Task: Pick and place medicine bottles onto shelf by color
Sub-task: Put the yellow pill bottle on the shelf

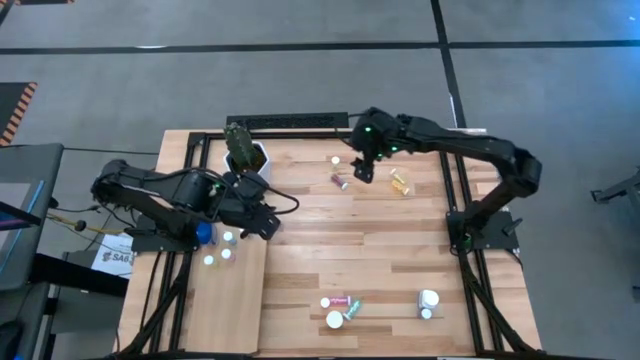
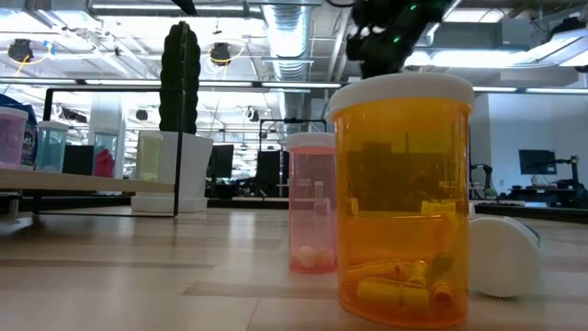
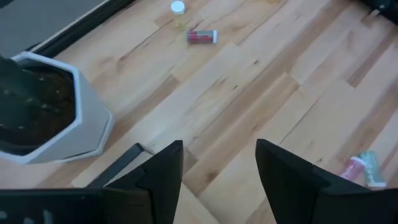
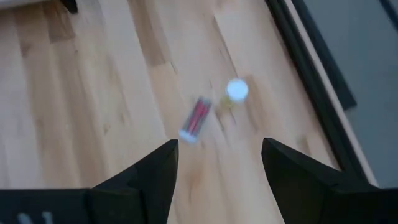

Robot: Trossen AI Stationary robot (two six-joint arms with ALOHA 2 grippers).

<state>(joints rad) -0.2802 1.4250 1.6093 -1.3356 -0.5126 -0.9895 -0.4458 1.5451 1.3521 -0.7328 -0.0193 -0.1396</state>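
My right jaws (image 1: pixel 366 172) apart above a lying red cylinder bottle (image 1: pixel 340 181) at 12 o'clock on the plank bench (image 1: pixel 380 250), left jaws (image 1: pixel 268 226) apart beside the smooth pale shelf (image 1: pixel 225 300)

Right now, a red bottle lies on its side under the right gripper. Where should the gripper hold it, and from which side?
Hold the red bottle at the middle of its body, coming straight down from above. It lies flat, so its round sides are free. The open right gripper should turn so its fingers cross the bottle's length, probably clear of the upright bottle beside it.
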